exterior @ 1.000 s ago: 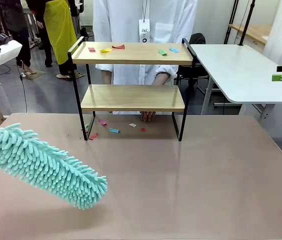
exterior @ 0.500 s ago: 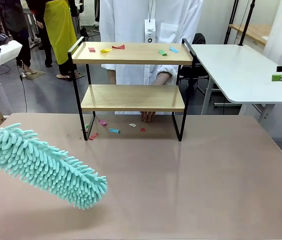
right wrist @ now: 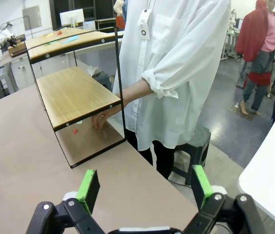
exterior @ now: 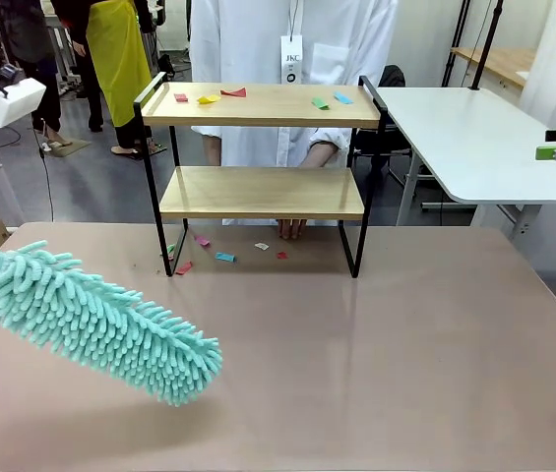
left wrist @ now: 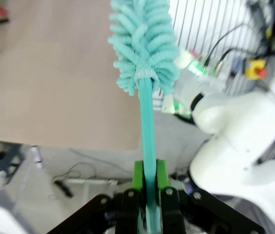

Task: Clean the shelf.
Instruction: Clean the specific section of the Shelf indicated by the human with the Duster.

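From its wrist camera, the left gripper is seen clamped on the duster handle, which the front view cuts off. The duster head has crept slightly right since a second ago. The right gripper gapes, empty. The shelf stands at the table's far edge, with scraps on top.
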Controlling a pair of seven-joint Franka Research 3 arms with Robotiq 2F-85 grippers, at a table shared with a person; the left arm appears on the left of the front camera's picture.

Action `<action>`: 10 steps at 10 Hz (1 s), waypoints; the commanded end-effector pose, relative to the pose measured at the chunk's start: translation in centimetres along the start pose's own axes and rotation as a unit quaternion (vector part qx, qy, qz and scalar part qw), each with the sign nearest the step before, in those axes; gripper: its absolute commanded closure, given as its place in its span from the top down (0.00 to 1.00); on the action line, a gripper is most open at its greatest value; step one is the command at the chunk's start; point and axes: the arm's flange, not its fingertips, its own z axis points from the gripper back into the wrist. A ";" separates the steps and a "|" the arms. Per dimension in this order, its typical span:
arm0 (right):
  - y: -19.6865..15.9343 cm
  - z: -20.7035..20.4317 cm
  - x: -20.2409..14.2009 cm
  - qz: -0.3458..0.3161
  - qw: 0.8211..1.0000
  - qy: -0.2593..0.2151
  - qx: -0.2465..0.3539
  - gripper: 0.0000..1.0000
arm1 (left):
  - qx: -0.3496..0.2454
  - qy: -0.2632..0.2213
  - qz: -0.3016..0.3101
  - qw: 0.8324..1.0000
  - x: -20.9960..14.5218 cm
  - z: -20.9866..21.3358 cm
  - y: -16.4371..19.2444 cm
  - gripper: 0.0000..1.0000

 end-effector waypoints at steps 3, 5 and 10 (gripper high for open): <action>0.1 0.0 0.2 0.002 1.000 0.000 0.000 1.00 | -0.015 -0.093 0.100 0.990 4.2 -0.6 -2.6 0.13; 0.1 0.0 0.2 0.002 1.000 0.000 0.000 1.00 | -0.025 -0.126 0.189 0.974 8.6 -1.3 -4.4 0.13; 0.1 0.0 0.2 0.002 1.000 0.000 0.000 1.00 | 0.030 -0.203 0.392 0.897 20.6 -5.3 -7.8 0.13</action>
